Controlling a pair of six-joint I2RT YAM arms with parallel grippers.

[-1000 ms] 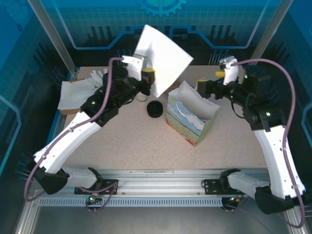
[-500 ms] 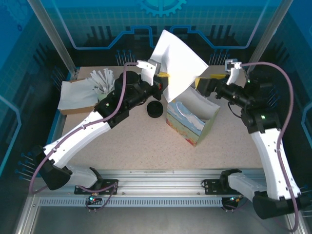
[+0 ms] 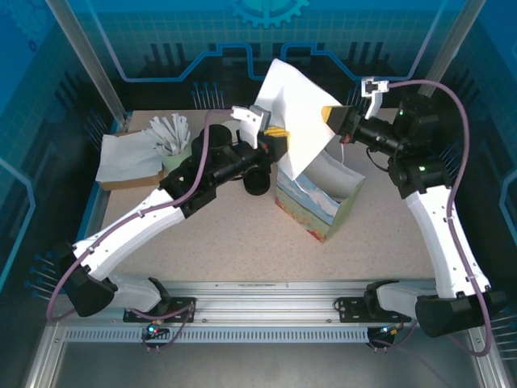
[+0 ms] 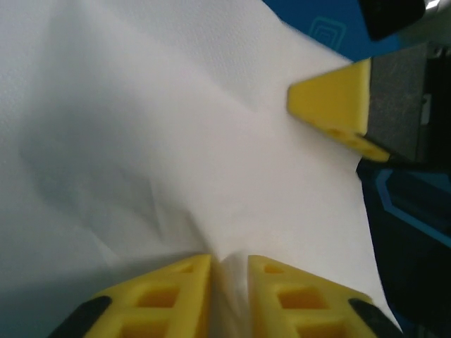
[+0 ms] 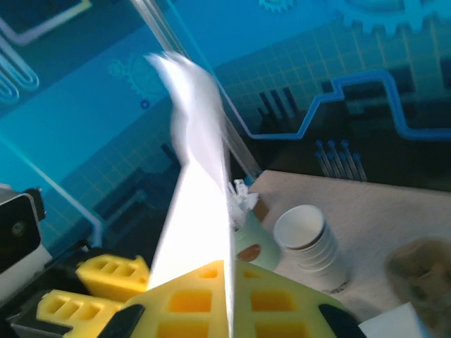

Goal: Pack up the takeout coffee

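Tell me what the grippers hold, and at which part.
A white sheet: the left gripper pinches its lower edge, the right gripper its right corner.

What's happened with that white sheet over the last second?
The left gripper carried the white sheet rightward, and the right gripper swung in and shut on its right edge. The coffee cup and the printed bag stayed put.

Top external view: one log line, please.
white paper aloft | right gripper shut on it | left gripper paper between fingers | takeout coffee unpacked
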